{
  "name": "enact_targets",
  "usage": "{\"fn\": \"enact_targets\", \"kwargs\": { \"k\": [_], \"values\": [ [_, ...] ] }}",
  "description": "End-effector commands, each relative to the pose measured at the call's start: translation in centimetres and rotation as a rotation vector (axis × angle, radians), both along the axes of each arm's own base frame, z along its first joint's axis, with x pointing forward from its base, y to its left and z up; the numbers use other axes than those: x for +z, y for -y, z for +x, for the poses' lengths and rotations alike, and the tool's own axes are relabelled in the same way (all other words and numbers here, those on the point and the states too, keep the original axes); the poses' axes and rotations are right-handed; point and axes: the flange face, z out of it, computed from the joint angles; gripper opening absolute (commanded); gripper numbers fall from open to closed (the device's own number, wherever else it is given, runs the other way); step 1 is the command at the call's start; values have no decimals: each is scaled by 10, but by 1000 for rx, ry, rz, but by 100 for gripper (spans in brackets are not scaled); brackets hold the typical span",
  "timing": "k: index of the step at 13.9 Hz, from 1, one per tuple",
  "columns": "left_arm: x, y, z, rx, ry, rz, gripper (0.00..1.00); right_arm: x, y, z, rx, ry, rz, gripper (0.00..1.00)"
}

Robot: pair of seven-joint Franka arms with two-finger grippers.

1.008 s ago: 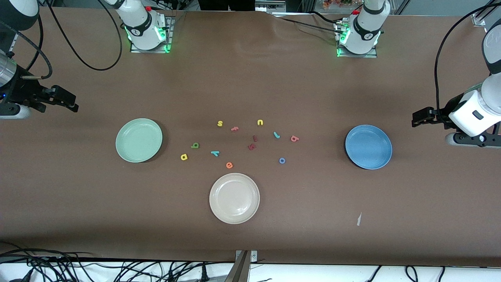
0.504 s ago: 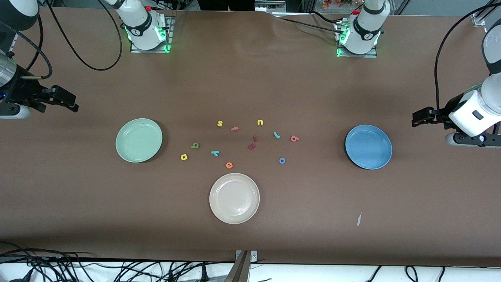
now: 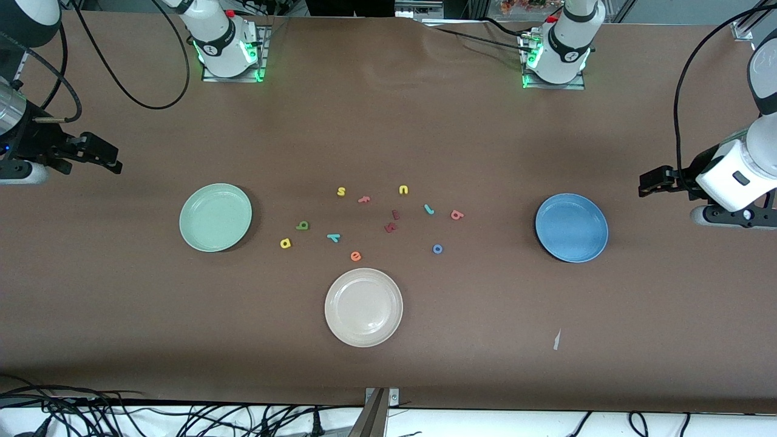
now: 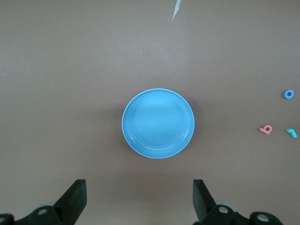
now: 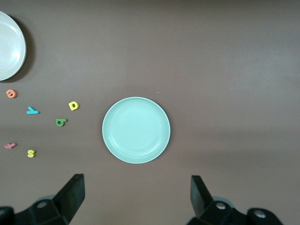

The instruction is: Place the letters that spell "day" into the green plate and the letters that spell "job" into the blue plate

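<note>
Plates and letters on a brown table [image 3: 388, 376]

Both arms wait, left gripper [image 4: 139, 201] and right gripper [image 5: 137, 200] wide. Letters [image 3: 370, 221] lie mid-table, green plate [image 3: 215, 217] at 9 o'clock, blue plate [image 3: 571, 227] at 3, white plate [image 3: 363, 307] at 6.

Front camera high, facing arms; wrist cameras downward — each over one plate [image 4: 158, 123]

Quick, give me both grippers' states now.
Left gripper: open, empty, above the blue plate.
Right gripper: open, empty, above the green plate.
</note>
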Motion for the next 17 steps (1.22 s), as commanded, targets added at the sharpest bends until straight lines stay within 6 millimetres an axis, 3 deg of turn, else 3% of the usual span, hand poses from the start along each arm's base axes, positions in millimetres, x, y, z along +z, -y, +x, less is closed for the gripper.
{"fn": "enact_targets", "kwargs": {
  "k": [1, 17],
  "values": [
    [3, 1, -5, -19, 3, -8, 100, 4, 0, -3, 10, 4, -2, 100],
    [2, 1, -5, -19, 2, -8, 100, 2, -6, -1, 4, 9, 6, 100]
  ]
}}
